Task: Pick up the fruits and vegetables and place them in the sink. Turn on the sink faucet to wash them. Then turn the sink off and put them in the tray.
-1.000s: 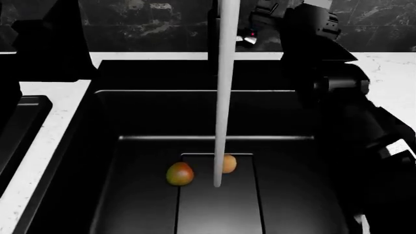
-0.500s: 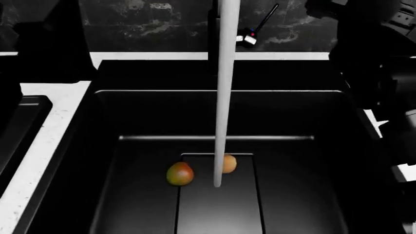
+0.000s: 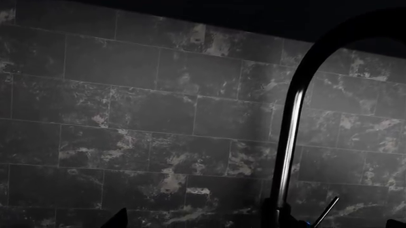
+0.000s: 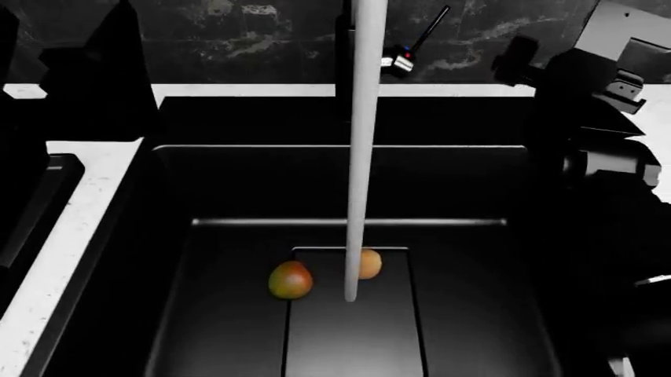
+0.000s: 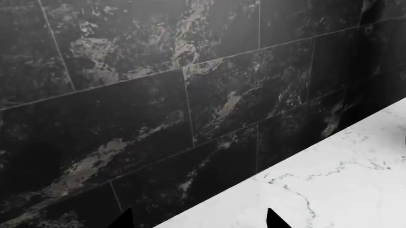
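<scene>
Mango (image 4: 291, 280) and smaller tan-brown fruit (image 4: 368, 264) on sink (image 4: 451, 181) bottom, near each other, apart; white water stream (image 4: 362, 149) falling between them, fruit partly behind stream; faucet (image 3: 290, 128) spout arching before dark marbled wall tiles (image 3: 127, 109), thin lever (image 4: 429, 31) tilted up beside silver block; right gripper (image 5: 197, 219) fingertips spread apart, nothing between, facing wall above white bench (image 5: 330, 180); left gripper (image 3: 257, 222) tips wide apart, empty; tray (image 4: 31, 212) edge at far left.
</scene>
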{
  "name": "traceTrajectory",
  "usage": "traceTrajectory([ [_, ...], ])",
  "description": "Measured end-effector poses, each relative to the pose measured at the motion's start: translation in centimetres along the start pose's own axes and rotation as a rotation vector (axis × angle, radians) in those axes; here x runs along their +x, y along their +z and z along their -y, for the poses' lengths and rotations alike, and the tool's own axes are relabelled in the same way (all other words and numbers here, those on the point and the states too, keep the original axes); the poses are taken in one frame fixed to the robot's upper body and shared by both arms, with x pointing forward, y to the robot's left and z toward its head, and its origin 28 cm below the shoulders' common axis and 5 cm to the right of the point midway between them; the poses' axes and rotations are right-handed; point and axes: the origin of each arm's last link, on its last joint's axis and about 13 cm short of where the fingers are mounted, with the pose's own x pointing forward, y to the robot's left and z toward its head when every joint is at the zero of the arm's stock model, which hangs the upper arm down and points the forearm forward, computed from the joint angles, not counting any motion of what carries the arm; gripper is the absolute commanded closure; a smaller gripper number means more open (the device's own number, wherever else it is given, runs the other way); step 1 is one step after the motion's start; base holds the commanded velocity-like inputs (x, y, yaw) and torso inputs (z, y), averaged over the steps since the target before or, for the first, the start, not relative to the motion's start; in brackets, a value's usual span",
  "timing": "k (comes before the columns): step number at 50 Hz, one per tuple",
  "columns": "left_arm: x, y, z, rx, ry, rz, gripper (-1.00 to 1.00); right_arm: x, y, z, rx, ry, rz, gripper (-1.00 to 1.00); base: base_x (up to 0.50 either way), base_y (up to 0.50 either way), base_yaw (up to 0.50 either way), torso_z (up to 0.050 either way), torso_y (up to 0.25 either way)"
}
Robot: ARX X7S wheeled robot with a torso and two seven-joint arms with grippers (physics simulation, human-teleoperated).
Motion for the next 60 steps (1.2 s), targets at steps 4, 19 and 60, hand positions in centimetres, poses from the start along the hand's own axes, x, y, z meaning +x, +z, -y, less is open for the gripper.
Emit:
traceTrajectory([
  [4,0.0,-0.1,0.0,-0.001,0.001,-0.002,-1.0,0.1,-0.4,-0.2,-0.006,0.002,-0.008,-1.0,0.0,0.0,0.0,0.0,0.0],
  [19,0.0,-0.2,-0.1,-0.004,0.002,-0.005,-1.0,-0.1,-0.7,-1.2,-0.046,0.015,-0.05,-1.0,0.0,0.0,0.0,0.0,0.0],
  [60,-0.3,-0.7,-0.6,-0.022,0.015,-0.012,-1.0,-2.4,-0.8,-6.9,0.1,0.413,-0.094,-1.0,0.0,0.0,0.0,0.0,0.0],
])
